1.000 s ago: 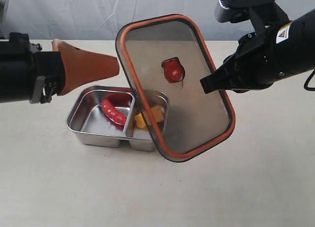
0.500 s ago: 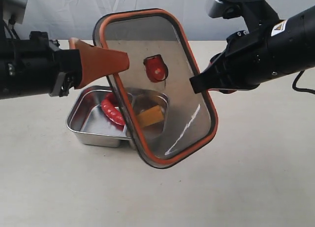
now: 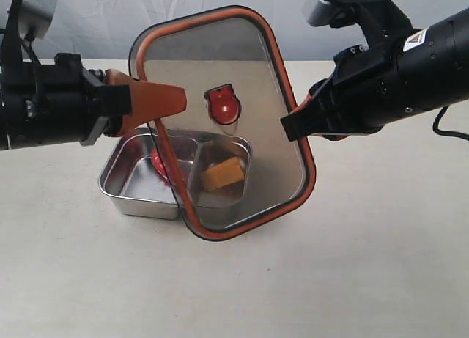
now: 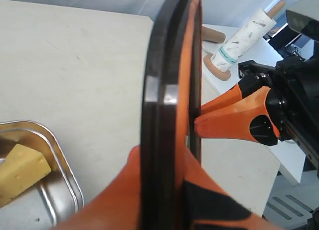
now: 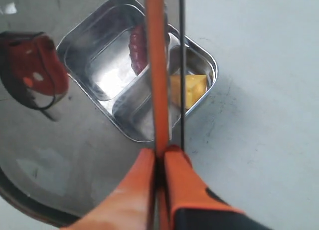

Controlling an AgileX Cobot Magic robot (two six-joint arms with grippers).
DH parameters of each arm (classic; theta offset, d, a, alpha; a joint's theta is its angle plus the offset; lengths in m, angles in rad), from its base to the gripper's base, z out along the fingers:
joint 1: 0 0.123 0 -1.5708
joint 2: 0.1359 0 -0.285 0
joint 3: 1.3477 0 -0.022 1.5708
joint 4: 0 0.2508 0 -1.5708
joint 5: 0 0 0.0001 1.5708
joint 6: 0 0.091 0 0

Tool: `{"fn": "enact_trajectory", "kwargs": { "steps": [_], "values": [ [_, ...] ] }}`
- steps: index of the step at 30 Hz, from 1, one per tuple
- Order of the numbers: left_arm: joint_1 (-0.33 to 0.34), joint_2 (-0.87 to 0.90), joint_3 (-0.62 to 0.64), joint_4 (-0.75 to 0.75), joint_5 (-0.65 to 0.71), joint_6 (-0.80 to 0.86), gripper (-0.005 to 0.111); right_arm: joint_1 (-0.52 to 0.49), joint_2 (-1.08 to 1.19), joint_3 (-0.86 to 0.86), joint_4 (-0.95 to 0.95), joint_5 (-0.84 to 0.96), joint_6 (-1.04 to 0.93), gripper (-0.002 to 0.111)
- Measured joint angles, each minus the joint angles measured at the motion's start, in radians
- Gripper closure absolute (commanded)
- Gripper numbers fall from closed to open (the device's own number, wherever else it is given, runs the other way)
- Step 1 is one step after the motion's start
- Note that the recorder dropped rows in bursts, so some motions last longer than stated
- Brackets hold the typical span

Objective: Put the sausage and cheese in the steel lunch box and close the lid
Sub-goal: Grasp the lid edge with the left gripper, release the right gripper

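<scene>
The see-through lid (image 3: 256, 81) with its orange rim hangs tilted over the steel lunch box (image 3: 117, 173). My right gripper (image 3: 293, 124) is shut on the lid's right edge; its fingers pinch the rim (image 5: 160, 152). My left gripper (image 3: 179, 100) is shut on the lid's left edge, one finger on each face (image 4: 167, 155). The red sausage (image 3: 156, 162) lies in the box's left compartment, mostly hidden by the rim. Through the lid, the yellow cheese (image 3: 222, 174) shows in the right compartment, and the cheese (image 4: 22, 170) shows in the left wrist view too. The red valve (image 3: 222, 103) sits mid-lid.
The box stands on a pale tabletop (image 3: 366, 265). A grey backdrop (image 3: 88, 15) hangs behind. Beyond the table's edge a white bottle-like roll (image 4: 244, 35) lies on another surface.
The lid has shifted left and a little up over the box. My left gripper has moved right from beside the lid and closed on its left edge.
</scene>
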Motion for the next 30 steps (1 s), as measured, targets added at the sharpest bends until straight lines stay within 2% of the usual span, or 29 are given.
{"fn": "enact_trajectory", "kwargs": {
  "steps": [2,5,7,11,15,18,23,30],
  "values": [
    [0.000,0.002,0.000,0.000,-0.005,0.015,0.106,0.000,0.000,0.000,0.003,0.001,-0.002,0.064],
    [-0.004,0.002,0.000,-0.002,-0.012,0.036,0.106,0.008,0.000,0.000,0.018,0.006,-0.004,0.051],
    [-0.004,0.002,-0.001,-0.002,-0.014,0.058,0.106,0.009,0.000,0.000,0.022,0.006,0.007,0.051],
    [-0.004,0.000,-0.011,0.018,-0.073,0.109,0.106,0.007,-0.019,0.000,-0.084,-0.048,0.138,0.051],
    [-0.004,-0.021,-0.049,0.096,-0.167,0.122,0.107,0.007,-0.047,-0.013,-0.256,-0.074,0.360,0.051],
    [-0.004,-0.034,-0.083,0.200,-0.208,0.127,0.107,0.007,-0.061,-0.029,-0.306,-0.081,0.517,0.051],
    [-0.004,-0.040,-0.123,0.431,-0.239,0.129,0.107,0.007,-0.064,-0.034,-0.179,-0.114,0.622,0.051],
    [-0.017,-0.040,-0.125,0.670,-0.399,0.138,0.107,0.007,-0.064,-0.036,0.190,-0.204,0.644,0.051]
  ]
}}
